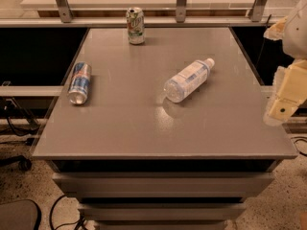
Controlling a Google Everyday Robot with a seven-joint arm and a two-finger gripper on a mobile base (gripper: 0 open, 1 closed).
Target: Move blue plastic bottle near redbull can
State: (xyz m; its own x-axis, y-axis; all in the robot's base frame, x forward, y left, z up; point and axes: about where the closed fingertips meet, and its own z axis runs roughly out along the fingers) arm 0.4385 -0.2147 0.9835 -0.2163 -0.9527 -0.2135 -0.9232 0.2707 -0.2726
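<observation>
Camera view. A smooth grey table [144, 128] with drawers below fills your view, over a speckled floor. The bottle [188, 79], clear plastic with a pale label, lies on its side right of centre. Its long axis runs diagonally, white cap toward the far right. The Red Bull can [80, 83], a slim cylinder, lies on its side near the left edge, well apart from the bottle. A green can [135, 26] stands upright at the far edge. The cream gripper [279, 110] hangs beyond the right edge; it is open.
</observation>
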